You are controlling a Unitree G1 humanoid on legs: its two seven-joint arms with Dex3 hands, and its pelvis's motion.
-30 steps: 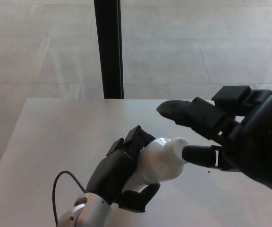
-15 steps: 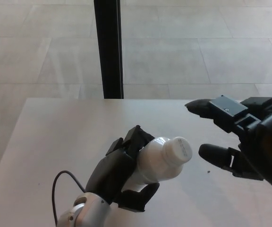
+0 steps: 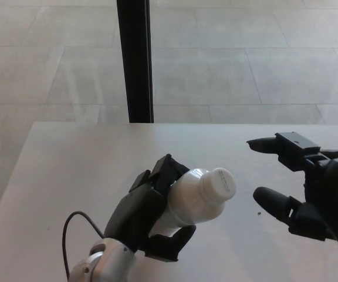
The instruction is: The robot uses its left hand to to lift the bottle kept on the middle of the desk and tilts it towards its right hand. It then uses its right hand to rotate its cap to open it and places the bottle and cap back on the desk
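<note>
Your left hand (image 3: 148, 214) grips the tilted bottle (image 3: 195, 197) above the desk (image 3: 69, 170), cap (image 3: 220, 183) on, while your right hand (image 3: 307, 188), fingers spread beside it, could close off-centre and slip.

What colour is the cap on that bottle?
White, like the bottle itself; the cap shows best in the head view.

left hand (image 3: 148, 214) clenched, right hand (image 3: 310, 191) fingers spread
</note>
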